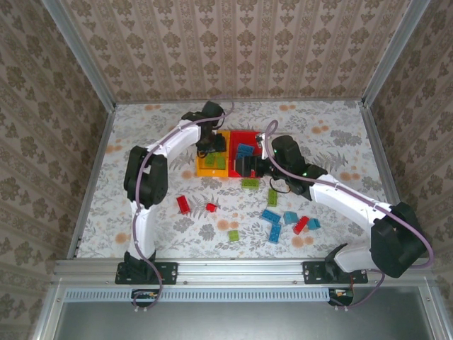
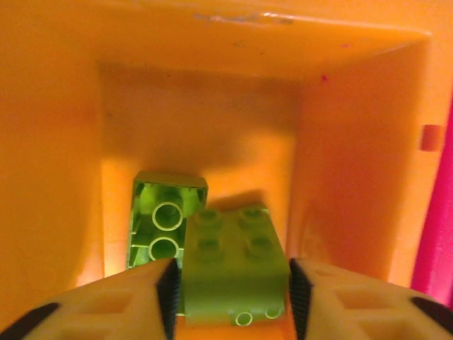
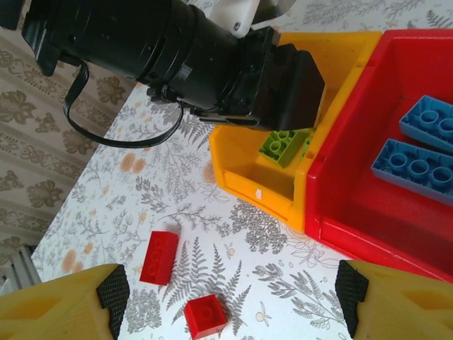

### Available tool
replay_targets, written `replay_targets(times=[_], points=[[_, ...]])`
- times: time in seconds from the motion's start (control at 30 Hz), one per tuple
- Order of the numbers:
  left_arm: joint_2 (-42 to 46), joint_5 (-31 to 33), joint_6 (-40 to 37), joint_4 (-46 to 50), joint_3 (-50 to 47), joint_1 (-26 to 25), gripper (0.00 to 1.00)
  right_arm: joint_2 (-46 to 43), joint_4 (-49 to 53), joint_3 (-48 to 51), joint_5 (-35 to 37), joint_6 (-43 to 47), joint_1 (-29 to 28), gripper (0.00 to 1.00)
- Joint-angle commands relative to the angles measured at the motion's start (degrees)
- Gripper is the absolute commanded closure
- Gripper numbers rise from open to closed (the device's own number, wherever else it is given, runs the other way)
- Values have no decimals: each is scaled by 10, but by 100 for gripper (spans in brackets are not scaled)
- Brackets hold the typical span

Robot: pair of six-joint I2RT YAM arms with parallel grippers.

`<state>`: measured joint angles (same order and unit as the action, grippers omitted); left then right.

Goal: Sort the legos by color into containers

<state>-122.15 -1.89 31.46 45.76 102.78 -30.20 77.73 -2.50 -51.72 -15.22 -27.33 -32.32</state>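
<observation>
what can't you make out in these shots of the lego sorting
- Left wrist: whether the left gripper grips or merely flanks the green brick; contact is unclear.
- Top external: what lies in the orange bin, mostly covered by the left arm's wrist.
- Right wrist: the rest of the red bin, cut off by the right edge.

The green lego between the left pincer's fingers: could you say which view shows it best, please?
The left wrist view: the green lego is studs-up between the fingers, above the orange bin's floor. The right wrist view catches green studs under the left arm, partly hidden; the top external view gives tiny green patches.
</observation>
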Motion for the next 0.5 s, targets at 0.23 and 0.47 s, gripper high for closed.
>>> replay_targets(times=[0.23, 0.47], points=[[70, -8, 1, 9, -21, 2, 48, -38, 106, -21, 59, 56, -1, 20], [204, -32, -22, -32, -144, -29, 46, -145, 349, 16, 123, 58, -1, 26]])
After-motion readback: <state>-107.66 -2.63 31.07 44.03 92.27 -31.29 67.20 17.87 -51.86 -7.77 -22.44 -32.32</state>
